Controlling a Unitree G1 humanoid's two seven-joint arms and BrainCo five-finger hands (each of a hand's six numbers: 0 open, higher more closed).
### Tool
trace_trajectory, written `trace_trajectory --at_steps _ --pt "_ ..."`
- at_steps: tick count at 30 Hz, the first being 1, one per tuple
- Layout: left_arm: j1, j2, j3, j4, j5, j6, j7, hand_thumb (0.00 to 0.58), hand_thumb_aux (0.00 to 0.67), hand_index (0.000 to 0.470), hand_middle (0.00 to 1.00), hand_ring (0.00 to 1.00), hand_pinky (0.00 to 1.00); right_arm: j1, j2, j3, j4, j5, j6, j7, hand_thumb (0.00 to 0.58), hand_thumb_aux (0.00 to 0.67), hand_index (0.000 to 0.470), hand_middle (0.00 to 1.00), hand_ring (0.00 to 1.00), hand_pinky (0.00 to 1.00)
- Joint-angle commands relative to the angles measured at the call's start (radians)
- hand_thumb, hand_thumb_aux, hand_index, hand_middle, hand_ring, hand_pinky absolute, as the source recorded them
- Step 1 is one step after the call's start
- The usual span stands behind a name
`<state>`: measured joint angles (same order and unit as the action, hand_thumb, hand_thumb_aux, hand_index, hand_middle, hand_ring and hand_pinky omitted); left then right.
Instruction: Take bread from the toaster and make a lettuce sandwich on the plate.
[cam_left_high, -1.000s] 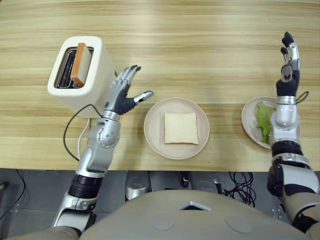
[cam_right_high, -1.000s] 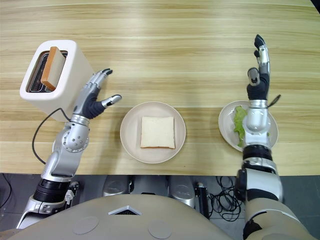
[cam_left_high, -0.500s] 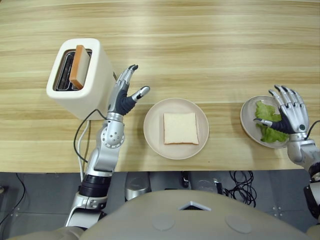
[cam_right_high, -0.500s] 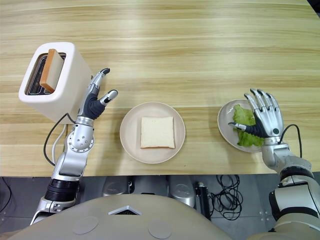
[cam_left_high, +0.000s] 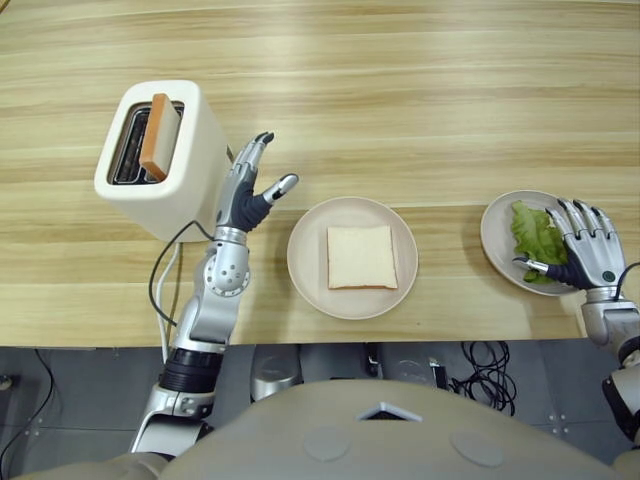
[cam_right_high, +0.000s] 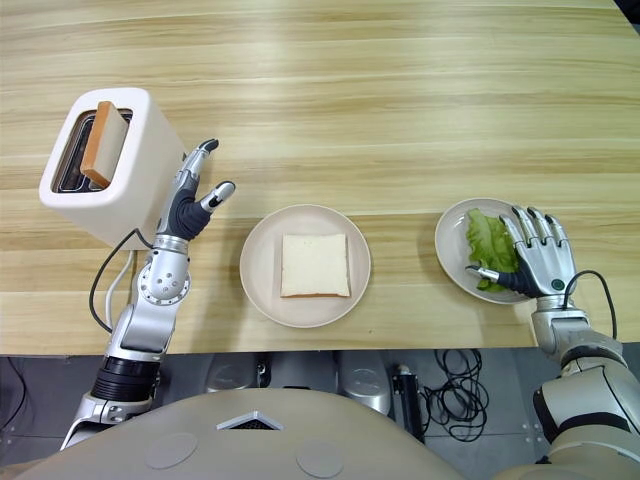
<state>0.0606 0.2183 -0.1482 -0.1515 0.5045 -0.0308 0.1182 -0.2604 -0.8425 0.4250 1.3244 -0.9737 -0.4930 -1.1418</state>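
right hand (cam_right_high: 543, 265): lower right, fingers spread | lettuce (cam_right_high: 482, 245): just left of the palm, long axis top-to-bottom | thumb contact: possibly touching, unclear

Bright, even light fills the tabletop (cam_left_high: 480, 110). The wood shines pale at the far middle. Shadows by the toaster (cam_left_high: 195, 160) and the plate (cam_left_high: 300, 250) are thin and soft.

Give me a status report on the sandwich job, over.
Left hand open beside toaster; right hand open over lettuce. One slice on plate, second slice upright in toaster. Cord loops beside left arm.
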Motion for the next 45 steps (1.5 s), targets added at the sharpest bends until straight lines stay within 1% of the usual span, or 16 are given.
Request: trace_trajectory --at_steps 1,2,3,4,5,6,21,28,29,30,34,38,41,45 --pt "0.009 -0.002 -0.008 0.026 0.004 -0.004 0.003 0.0 0.0 0.0 0.0 0.0 0.0 0.01 -0.006 0.017 0.009 0.032 0.004 0.028 0.136 0.084 0.058 0.0 0.0 0.0" --pt "0.009 -0.002 -0.008 0.027 0.003 -0.005 0.003 0.0 0.0 0.0 0.0 0.0 0.0 0.01 -0.006 0.02 0.007 0.035 0.003 0.028 0.136 0.084 0.058 0.0 0.0 0.0" --pt "0.009 -0.003 -0.007 0.028 0.003 -0.005 0.003 0.0 0.0 0.0 0.0 0.0 0.0 0.009 -0.007 0.024 0.005 0.037 0.002 0.027 0.48 0.391 0.269 0.0 0.0 0.0" --pt "0.01 -0.003 -0.007 0.028 0.003 -0.006 0.003 0.0 0.0 0.0 0.0 0.0 0.0 0.007 -0.007 0.028 0.003 0.039 0.001 0.027 0.548 0.512 0.352 0.0 0.0 0.0" --pt "0.009 -0.004 -0.007 0.029 0.002 -0.007 0.004 0.0 0.0 0.0 0.0 0.0 0.0 0.006 -0.006 0.032 0.003 0.042 0.001 0.027 0.575 0.607 0.417 0.0 0.0 0.0" --pt "0.009 -0.004 -0.007 0.031 0.002 -0.008 0.004 0.0 0.0 0.0 0.0 0.0 0.0 0.005 -0.005 0.036 0.004 0.044 0.001 0.027 0.58 0.67 0.46 0.0 0.0 0.0" --pt "0.0 -0.011 -0.013 0.058 -0.002 -0.022 0.006 0.0 0.0 0.0 0.0 0.0 0.0 -0.021 0.012 0.081 0.001 0.068 -0.01 0.024 0.58 0.67 0.46 0.0 0.0 0.0" --pt "-0.005 -0.017 -0.014 0.073 -0.006 -0.031 0.007 0.0 0.0 0.0 0.0 0.0 0.0 -0.06 0.002 0.07 -0.016 0.094 -0.053 0.015 0.58 0.67 0.46 0.0 0.0 0.0" --pt "-0.005 -0.018 -0.013 0.075 -0.007 -0.032 0.008 0.0 0.0 0.0 0.0 0.0 0.0 -0.076 -0.004 0.064 -0.027 0.1 -0.07 0.004 0.58 0.67 0.46 0.32 0.32 0.32" --pt "-0.005 -0.019 -0.012 0.076 -0.007 -0.034 0.009 0.0 0.0 0.0 0.0 0.0 0.0 -0.094 -0.01 0.059 -0.039 0.107 -0.091 -0.005 0.58 0.67 0.46 1.0 1.0 1.0" --pt "-0.009 -0.021 -0.007 0.083 -0.007 -0.037 0.013 0.0 0.0 0.0 0.0 0.0 0.0 -0.153 -0.026 0.041 -0.095 0.126 -0.159 -0.032 0.58 0.67 0.46 1.0 1.0 1.0" --pt "-0.019 -0.023 -0.006 0.095 -0.006 -0.042 0.016 0.0 0.0 0.0 0.0 0.0 0.0 -0.21 -0.036 0.039 -0.239 0.107 -0.219 -0.087 0.58 0.67 0.46 1.0 1.0 1.0" --pt "-0.03 -0.022 -0.003 0.107 -0.007 -0.045 0.018 0.0 0.0 0.0 0.0 0.0 0.0 -0.22 -0.03 0.038 -0.343 0.087 -0.227 -0.089 0.58 0.67 0.46 1.0 1.0 1.0" --pt "-0.049 -0.022 0.001 0.126 -0.009 -0.05 0.022 0.0 0.0 0.0 0.0 0.0 0.0 -0.233 0.009 0.044 -0.553 0.044 -0.234 -0.04 0.58 0.67 0.46 1.0 1.0 1.0"
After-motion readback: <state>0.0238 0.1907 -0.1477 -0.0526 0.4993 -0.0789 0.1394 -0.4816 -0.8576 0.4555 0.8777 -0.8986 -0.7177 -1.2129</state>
